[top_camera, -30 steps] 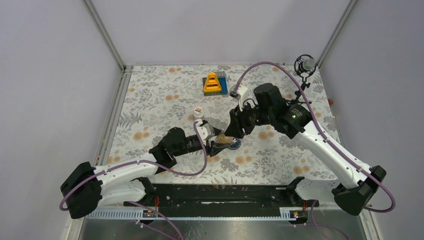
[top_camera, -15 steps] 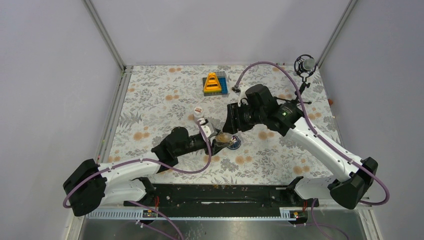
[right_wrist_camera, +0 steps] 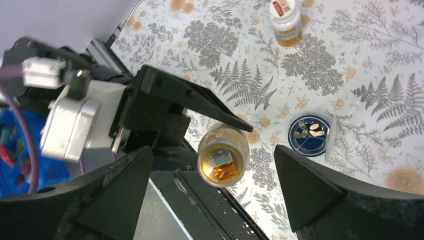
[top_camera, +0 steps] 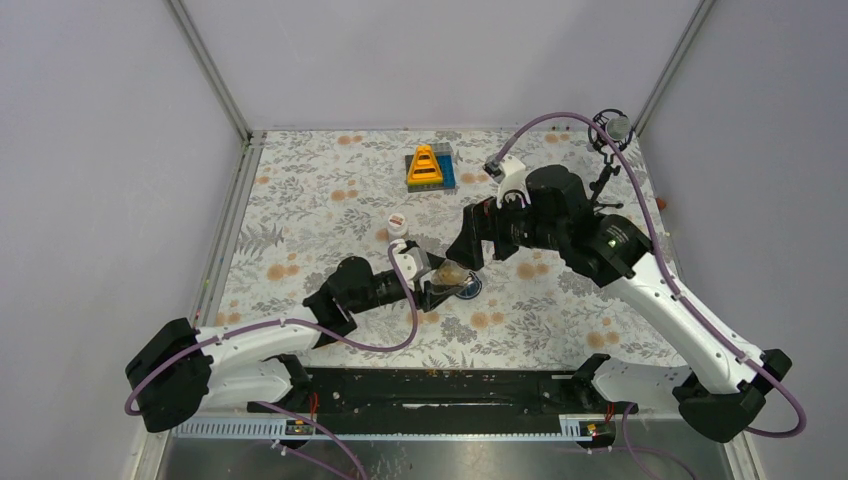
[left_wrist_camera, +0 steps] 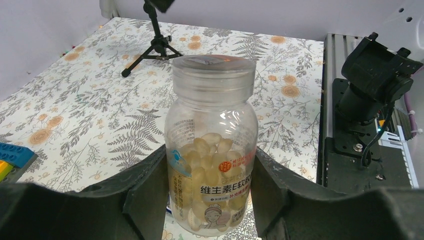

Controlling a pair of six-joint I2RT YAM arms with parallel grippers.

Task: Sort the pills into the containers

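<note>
Left wrist view: left gripper (left_wrist_camera: 210, 197) clamps a probably light, slippery translucent plastic pill bottle (left_wrist_camera: 211, 150) mid-frame; right gripper (right_wrist_camera: 214, 155), spread wide, best takes its cap (left_wrist_camera: 213, 67).

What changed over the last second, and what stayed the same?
The right gripper, open, edged slightly up and away from the pill bottle as its arm swung outward. The left gripper stayed shut on that bottle. The white bottle, blue dish and yellow toy did not move.

Amber bottle (top_camera: 450, 272) in left gripper (top_camera: 438, 285) jaws, right gripper (top_camera: 466, 255) close over it, blue dish (top_camera: 470, 288) alongside.
</note>
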